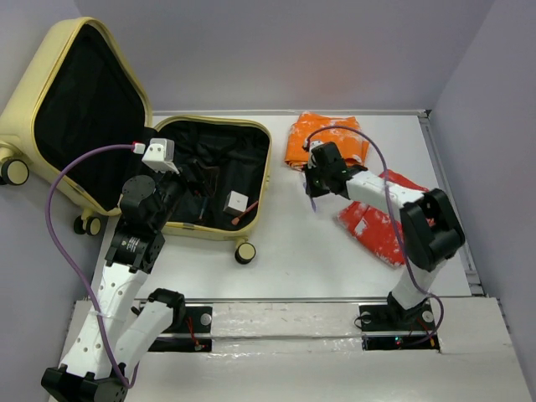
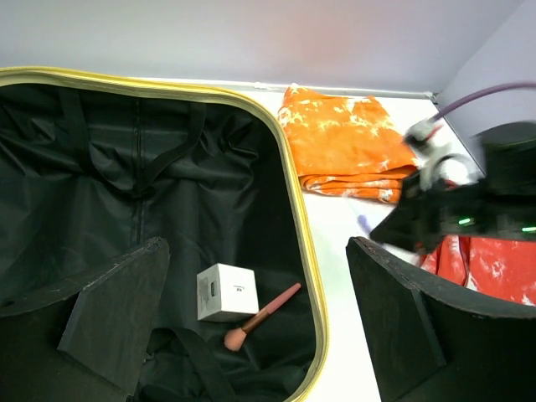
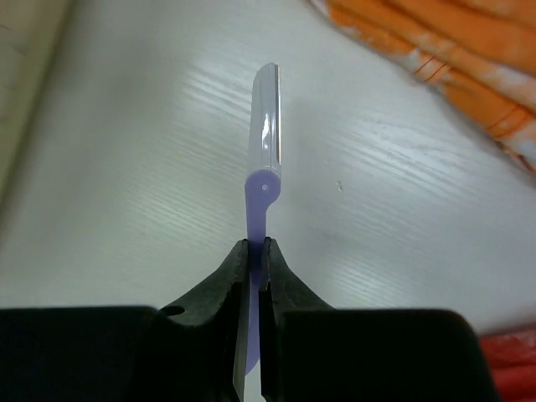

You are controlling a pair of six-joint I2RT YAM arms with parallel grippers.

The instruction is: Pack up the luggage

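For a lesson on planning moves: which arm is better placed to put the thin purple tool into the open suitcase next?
Right. The right gripper is shut on the purple tool, just beside the open luggage. The left gripper hangs open above it, empty.

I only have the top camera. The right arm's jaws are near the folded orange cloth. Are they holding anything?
Observer: Yes. The right wrist camera shows the right gripper with its jaws shut on the handle of a slim lilac razor.
Operator: And the left jaws? The arm's own camera block hides them from me.
Observer: The left gripper is wide open with nothing between the jaws, above the black inside of the luggage.
Operator: What's the thin thing by the white box?
Observer: A pink makeup brush, lying close beside the white box on the black lining.
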